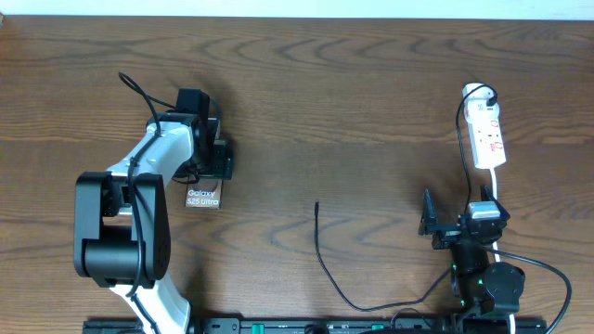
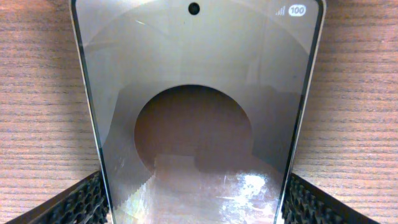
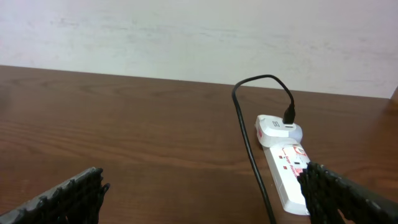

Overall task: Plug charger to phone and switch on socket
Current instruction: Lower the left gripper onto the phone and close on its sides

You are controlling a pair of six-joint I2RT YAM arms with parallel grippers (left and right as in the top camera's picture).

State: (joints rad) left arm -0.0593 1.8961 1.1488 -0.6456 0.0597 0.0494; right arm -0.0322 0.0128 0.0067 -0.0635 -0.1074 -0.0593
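The phone (image 1: 202,198) lies flat on the table at the left, only its white-lettered end showing past my left gripper (image 1: 206,178). The left wrist view has the phone (image 2: 196,93) filling the frame, screen up. My left gripper (image 2: 196,202) straddles the phone, and both pads (image 2: 84,202) sit against its long edges. The white socket (image 1: 488,134) lies at the far right, a white plug at its far end. The charger cable runs from that plug down past my right arm, and its loose tip (image 1: 316,204) rests mid-table. My right gripper (image 1: 459,221) is open below the socket (image 3: 287,174), holding nothing (image 3: 204,180).
The charger cable (image 3: 249,143) crosses the wood just left of the socket. A pale wall rises behind the table's far edge. Both arm bases stand at the near edge.
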